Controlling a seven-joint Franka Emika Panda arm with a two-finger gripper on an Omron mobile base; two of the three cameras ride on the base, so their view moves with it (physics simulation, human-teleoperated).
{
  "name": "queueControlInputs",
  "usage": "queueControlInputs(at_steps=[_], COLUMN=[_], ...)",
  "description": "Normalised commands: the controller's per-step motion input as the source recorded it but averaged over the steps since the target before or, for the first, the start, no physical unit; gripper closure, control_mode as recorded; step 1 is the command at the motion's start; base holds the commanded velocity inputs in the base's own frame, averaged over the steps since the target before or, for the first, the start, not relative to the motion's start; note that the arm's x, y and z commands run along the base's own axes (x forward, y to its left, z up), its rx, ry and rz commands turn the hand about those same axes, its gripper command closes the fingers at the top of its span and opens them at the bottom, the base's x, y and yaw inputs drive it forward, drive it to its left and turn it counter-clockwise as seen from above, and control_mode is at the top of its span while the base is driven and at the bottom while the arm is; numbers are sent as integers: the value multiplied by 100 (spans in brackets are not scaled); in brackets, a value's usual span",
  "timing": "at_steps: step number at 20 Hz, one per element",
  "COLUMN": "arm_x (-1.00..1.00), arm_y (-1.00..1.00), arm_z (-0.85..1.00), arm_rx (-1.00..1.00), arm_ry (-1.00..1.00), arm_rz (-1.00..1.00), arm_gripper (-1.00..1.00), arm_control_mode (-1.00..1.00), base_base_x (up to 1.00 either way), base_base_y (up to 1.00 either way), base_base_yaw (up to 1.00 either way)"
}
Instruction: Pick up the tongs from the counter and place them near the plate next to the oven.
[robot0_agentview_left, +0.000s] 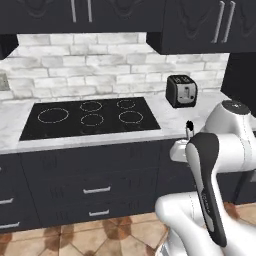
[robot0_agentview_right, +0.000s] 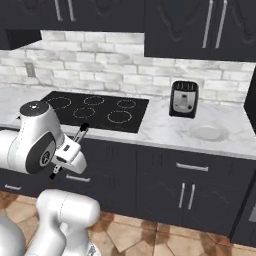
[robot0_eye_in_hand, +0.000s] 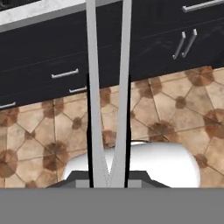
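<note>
Silver tongs (robot0_eye_in_hand: 108, 87) were held clamped in the gripper (robot0_agentview_right: 69, 151), lifted clear of the counter (robot0_agentview_right: 165, 127) before its front edge; the plate (robot0_agentview_right: 208, 132) was seen by the counter's right end, near the toaster (robot0_agentview_right: 184, 98).

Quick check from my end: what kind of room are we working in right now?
A home-style kitchen, rendered. A black cooktop with ringed glass top sits in a marble counter over dark cabinets, with a black toaster and a pale plate against a white brick wall.
</note>
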Motion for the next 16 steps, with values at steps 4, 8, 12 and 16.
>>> queueControlInputs(at_steps=[4,8,12,16], arm_x=[0,0,0,0], arm_y=[0,0,0,0], arm_z=[0,0,0,0], arm_rx=[0,0,0,0], arm_ry=[0,0,0,0], arm_rz=[0,0,0,0], arm_gripper=[100,100,100,100], arm_control_mode=[100,100,100,100], base_base_x=[5,22,32,53], base_base_y=[-96,-69,-58,-23], base_base_yaw=[-18,-5,0,0])
